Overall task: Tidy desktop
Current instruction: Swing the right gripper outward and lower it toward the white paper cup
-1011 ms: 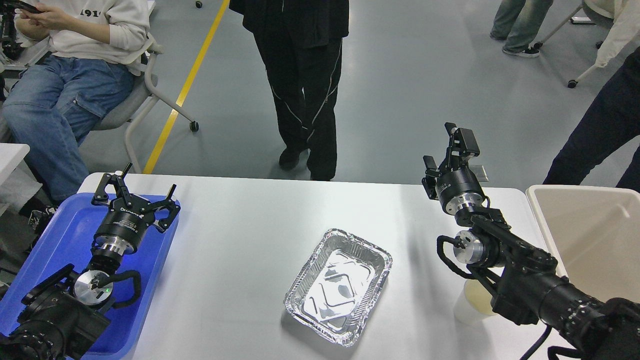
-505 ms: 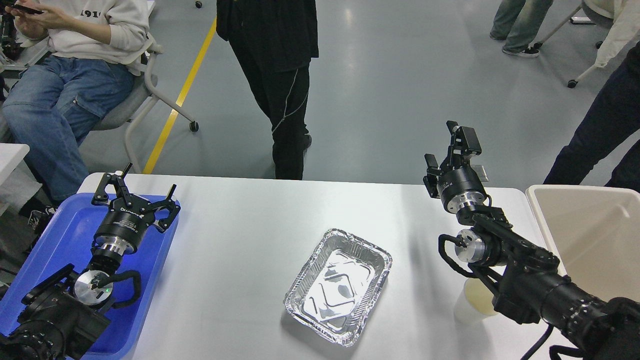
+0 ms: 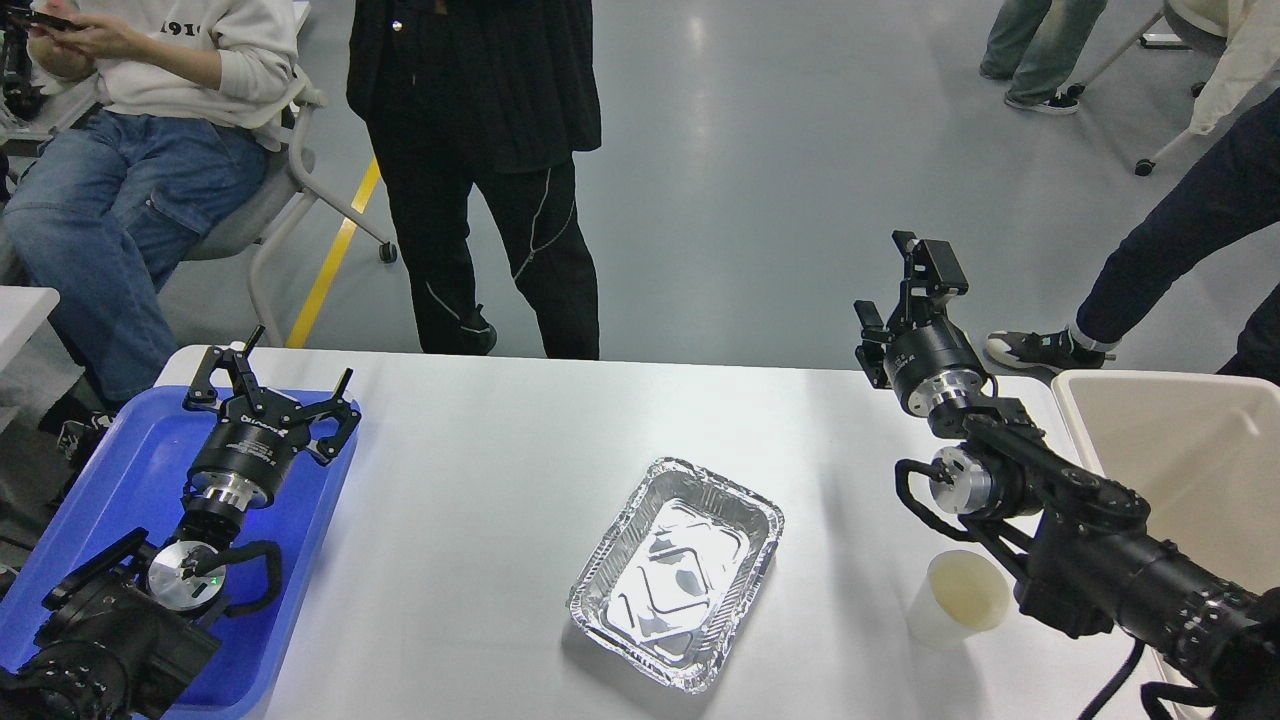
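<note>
The white-grey desktop (image 3: pixel 500 450) fills the lower part of the head view. An empty foil tray (image 3: pixel 676 572) lies on it right of centre. A pale paper cup (image 3: pixel 957 598) stands upright to its right, just in front of my right forearm. My left gripper (image 3: pixel 283 378) is open and empty, raised over the blue tray (image 3: pixel 120 470) at the left edge. My right gripper (image 3: pixel 912 285) is raised above the desktop's far right edge, seen side-on. Its fingers cannot be told apart, and nothing shows in it.
A beige bin (image 3: pixel 1180 450) stands at the desktop's right end. A person in black (image 3: pixel 480 180) stands just beyond the far edge. A seated person (image 3: pixel 120 150) is at the far left. Other people's legs are at the far right.
My right arm has shifted a little to the right, so the paper cup now shows in full. The person in black has walked to the left. My left arm has not moved.
</note>
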Robot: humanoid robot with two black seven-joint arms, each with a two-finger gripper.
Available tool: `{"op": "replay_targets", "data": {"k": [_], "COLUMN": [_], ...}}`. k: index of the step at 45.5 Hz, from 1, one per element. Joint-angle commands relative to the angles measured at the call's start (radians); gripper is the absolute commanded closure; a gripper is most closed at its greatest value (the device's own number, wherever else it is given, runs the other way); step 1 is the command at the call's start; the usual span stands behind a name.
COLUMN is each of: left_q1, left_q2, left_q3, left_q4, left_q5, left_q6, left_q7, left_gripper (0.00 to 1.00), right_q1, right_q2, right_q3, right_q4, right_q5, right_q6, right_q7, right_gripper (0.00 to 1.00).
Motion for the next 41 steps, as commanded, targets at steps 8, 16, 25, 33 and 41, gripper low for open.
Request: {"op": "replay_targets", "data": {"k": [8, 16, 25, 33, 41], "left_q1": [0.0, 0.0, -0.002, -0.002, 0.0], "left_q2": [0.0, 0.0, 0.0, 0.0, 0.0], "left_q3": [0.0, 0.0, 0.0, 0.0, 0.0], "left_q4": [-0.002, -0.002, -0.002, -0.002, -0.002], "left_q5": [0.002, 0.003, 0.003, 0.003, 0.003], "left_q6": [0.0, 0.0, 0.0, 0.0, 0.0], "left_q7": [0.001, 0.001, 0.001, 0.001, 0.001], "left_gripper": [0.0, 0.0, 0.0, 0.0, 0.0], "right_q1": [0.066, 0.119, 0.234, 0.336, 0.374], "right_q2": [-0.059, -0.113, -0.225, -0.332, -0.42], "right_q3": [-0.173, -0.301, -0.584, -0.742, -0.774], "right_q4": [0.059, 0.076, 0.116, 0.199, 0.321], "right_q5": [-0.023, -0.06, -0.081, -0.107, -0.409], "right_q6": [-0.104, -0.1, -0.069, -0.02, -0.019], "right_q7": [-0.005, -0.007, -0.013, -0.01, -0.011], "right_gripper": [0.0, 0.0, 0.0, 0.0, 0.03]}}
